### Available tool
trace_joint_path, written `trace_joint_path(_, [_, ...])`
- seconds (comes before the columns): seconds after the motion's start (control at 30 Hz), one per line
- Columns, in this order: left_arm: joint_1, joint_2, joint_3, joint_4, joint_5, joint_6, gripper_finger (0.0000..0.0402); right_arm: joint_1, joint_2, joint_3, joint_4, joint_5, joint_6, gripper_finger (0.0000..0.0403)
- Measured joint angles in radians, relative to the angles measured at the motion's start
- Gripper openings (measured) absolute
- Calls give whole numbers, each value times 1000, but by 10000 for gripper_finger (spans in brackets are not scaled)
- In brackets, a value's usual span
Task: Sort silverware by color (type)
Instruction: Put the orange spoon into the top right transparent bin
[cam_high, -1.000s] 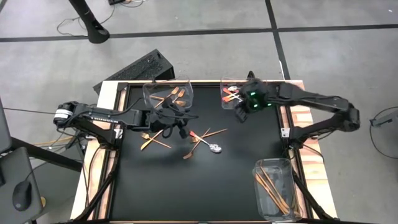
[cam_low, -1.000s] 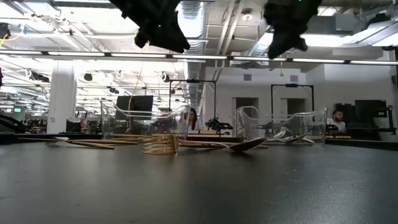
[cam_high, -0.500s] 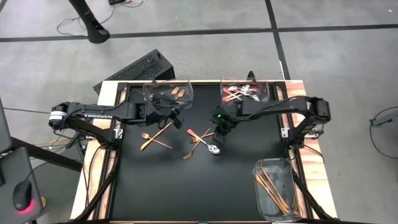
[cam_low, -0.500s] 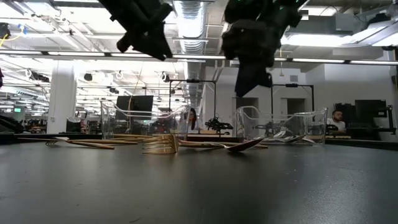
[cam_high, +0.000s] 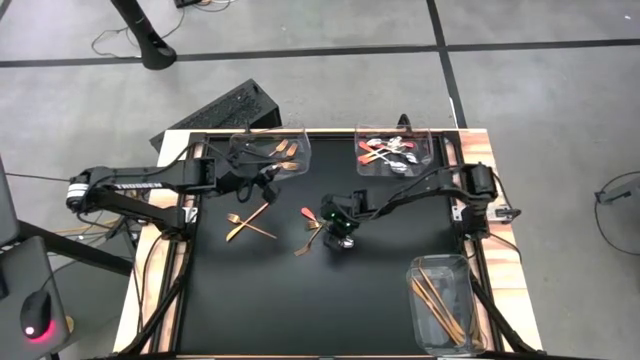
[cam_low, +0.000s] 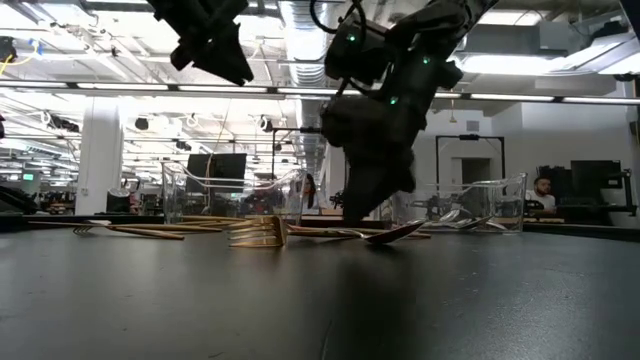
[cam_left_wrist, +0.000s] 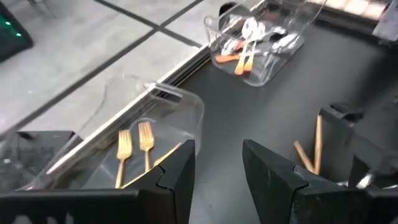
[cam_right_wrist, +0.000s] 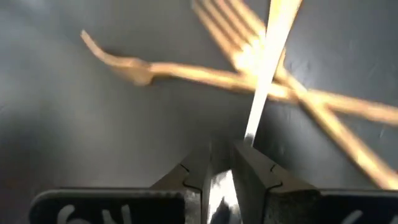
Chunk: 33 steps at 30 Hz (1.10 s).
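Whereas one second ago the right gripper (cam_high: 340, 228) hung over the rear right bin (cam_high: 423, 152) of red-handled spoons (cam_high: 385, 152), it has come down to the mat centre, fingers slightly open on a silver spoon bowl (cam_right_wrist: 219, 191) among crossed gold forks (cam_right_wrist: 249, 56). The left gripper (cam_high: 268, 180) has pulled back to the rear left fork bin (cam_high: 243, 145), fingers (cam_left_wrist: 264, 165) part open, empty. A fork and a knife lie left of centre. "TROSSEN" lettering, legible earlier on the left arm, cannot be read now.

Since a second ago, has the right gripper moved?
Yes. The right gripper swung from over the spoon bin down to the loose cutlery mid-table.
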Motion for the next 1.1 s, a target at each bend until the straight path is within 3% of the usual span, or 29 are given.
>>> trace_joint_path(0.3, [0,-2,0,-69,49,31,123,62,17,0,19,296,-30,83])
trace_joint_path(0.67, [0,6,0,-85,48,9,123,64,63,4,11,246,-92,77])
trace_joint_path(0.93, [-6,6,0,-97,51,-3,123,64,46,2,-12,219,-95,15])
trace_joint_path(1.1, [-6,6,0,-91,48,28,123,58,27,1,-47,205,-83,16])
